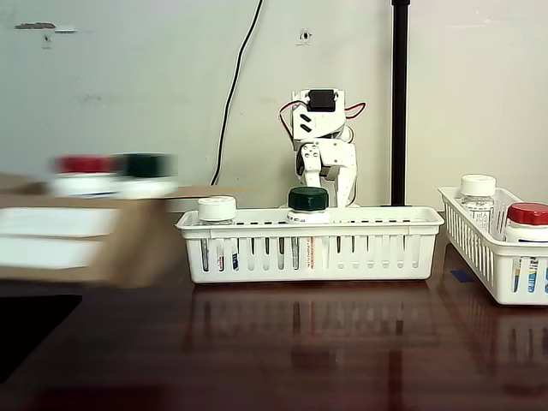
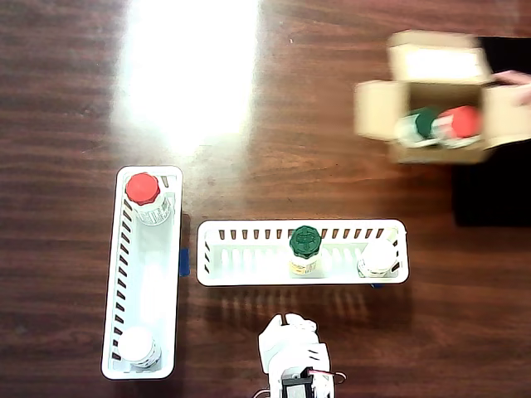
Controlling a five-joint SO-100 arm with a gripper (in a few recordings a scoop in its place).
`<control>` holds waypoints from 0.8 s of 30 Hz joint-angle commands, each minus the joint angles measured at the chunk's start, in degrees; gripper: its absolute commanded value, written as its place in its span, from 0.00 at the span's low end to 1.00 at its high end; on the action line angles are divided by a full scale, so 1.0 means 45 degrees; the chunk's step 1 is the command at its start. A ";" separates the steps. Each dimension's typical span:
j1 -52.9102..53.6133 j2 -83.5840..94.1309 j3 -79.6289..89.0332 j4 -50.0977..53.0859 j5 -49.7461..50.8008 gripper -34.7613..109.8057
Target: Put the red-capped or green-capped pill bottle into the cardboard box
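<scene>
Cardboard box [image 2: 377, 108] blurred, holding green-capped [image 2: 419, 124] and red-capped bottle [image 2: 458, 123]; arm [image 1: 324, 150] folded behind basket [image 2: 249, 275]. Jaw shut on nothing. Delivery looks complete; next: stay folded while the box is taken away.

The arm [image 1: 324, 150] is built of white plastic segments, blocky with rounded edges, and a black servo block [image 1: 321, 99] is set into its top. Thin red and black wires [image 1: 356, 110] loop out on both sides of the upper housing. In the overhead view the white shell carries a dark motor [image 2: 294, 387] with red wiring beside it.
</scene>
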 commanded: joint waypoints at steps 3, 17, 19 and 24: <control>-0.0586 0.1055 0.0000 0.0469 0.1992 0.25; -0.0293 0.1055 0.0000 0.0469 -0.5098 0.25; -0.0293 0.1055 0.0000 0.0469 -0.5918 0.25; -0.0293 0.1055 0.0000 0.0469 -0.7324 0.25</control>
